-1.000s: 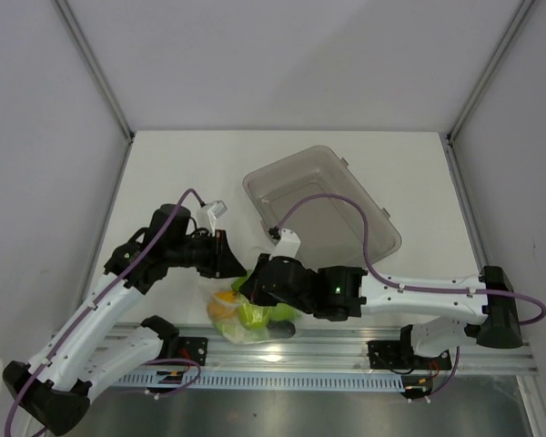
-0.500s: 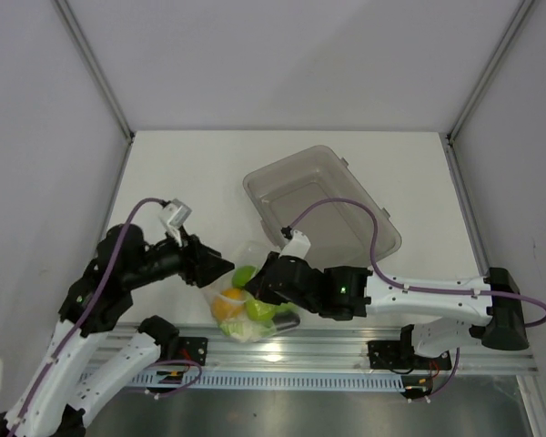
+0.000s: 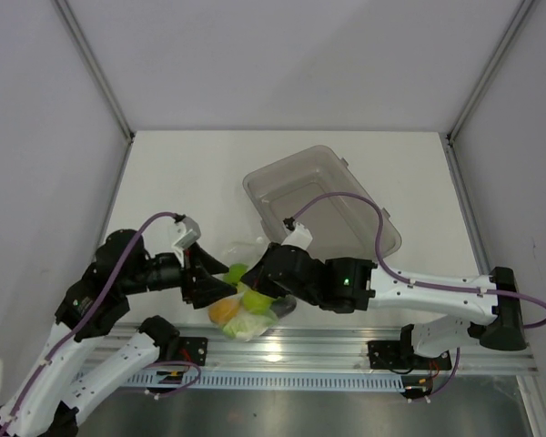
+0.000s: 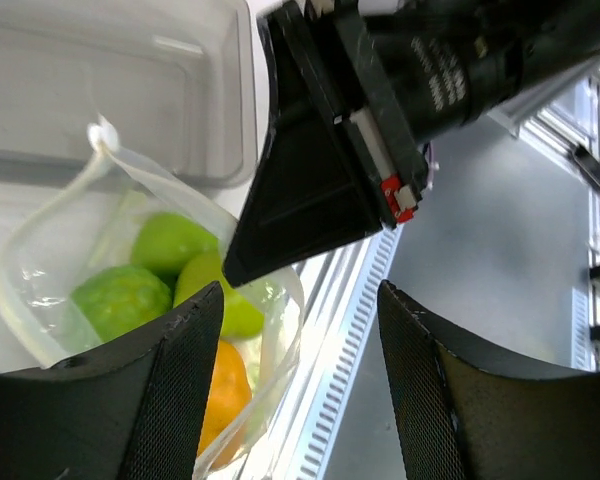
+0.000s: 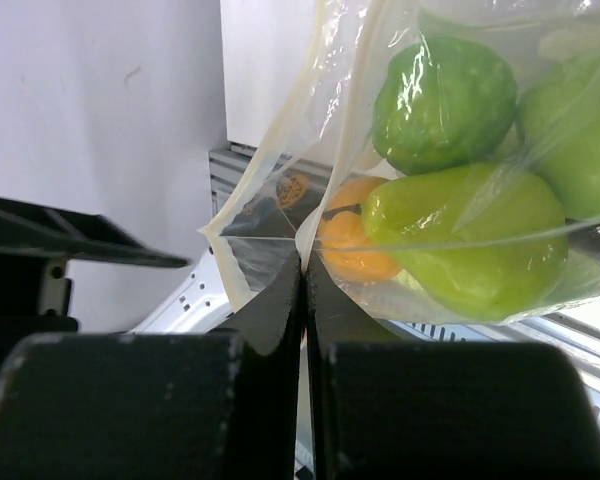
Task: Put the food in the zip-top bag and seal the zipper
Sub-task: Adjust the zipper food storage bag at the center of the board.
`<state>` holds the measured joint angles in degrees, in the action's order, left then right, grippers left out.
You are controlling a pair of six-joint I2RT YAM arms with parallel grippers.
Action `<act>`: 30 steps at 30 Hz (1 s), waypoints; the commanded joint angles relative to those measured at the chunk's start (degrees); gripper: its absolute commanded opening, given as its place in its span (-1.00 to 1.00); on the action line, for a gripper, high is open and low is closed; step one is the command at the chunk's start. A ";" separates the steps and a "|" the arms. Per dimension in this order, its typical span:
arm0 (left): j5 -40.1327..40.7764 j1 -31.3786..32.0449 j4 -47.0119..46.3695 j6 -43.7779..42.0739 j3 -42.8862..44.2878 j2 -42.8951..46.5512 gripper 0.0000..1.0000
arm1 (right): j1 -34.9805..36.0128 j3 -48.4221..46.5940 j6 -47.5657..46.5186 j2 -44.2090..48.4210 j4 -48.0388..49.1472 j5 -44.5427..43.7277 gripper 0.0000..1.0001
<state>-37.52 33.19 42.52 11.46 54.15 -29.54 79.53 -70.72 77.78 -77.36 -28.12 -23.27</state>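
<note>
Right claw (image 5: 302, 272) is clamped tight on the rim of the bag (image 5: 265, 225), pinching the clear plastic. The bag is at the near edge of the bench (image 3: 182, 173), left of the middle, with green fruit (image 5: 442, 100) and an orange citrus (image 5: 355, 248) inside. Left claw (image 4: 300, 292) is wide open just beside it and gripping nothing, the bag's mouth gapes in front of its fingers, and the bin (image 3: 309, 173) lies behind, nearer the far edge.
</note>
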 commanded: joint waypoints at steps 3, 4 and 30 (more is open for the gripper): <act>3.15 3.11 3.88 -3.20 -0.10 -2.19 0.36 | -0.86 -2.41 2.20 0.02 -0.18 -0.55 -1.00; 3.76 3.28 3.97 -2.68 -0.27 -2.10 0.37 | -0.95 -2.23 2.72 0.28 -0.09 -0.38 -1.00; 20.29 13.74 9.42 7.26 -2.21 -7.90 -0.99 | -2.88 1.64 -0.69 3.53 1.76 1.82 -0.27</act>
<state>-21.61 46.50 50.46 18.00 50.19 -36.84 77.49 -69.12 79.83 -76.25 -27.09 -21.21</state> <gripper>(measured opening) 0.012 0.239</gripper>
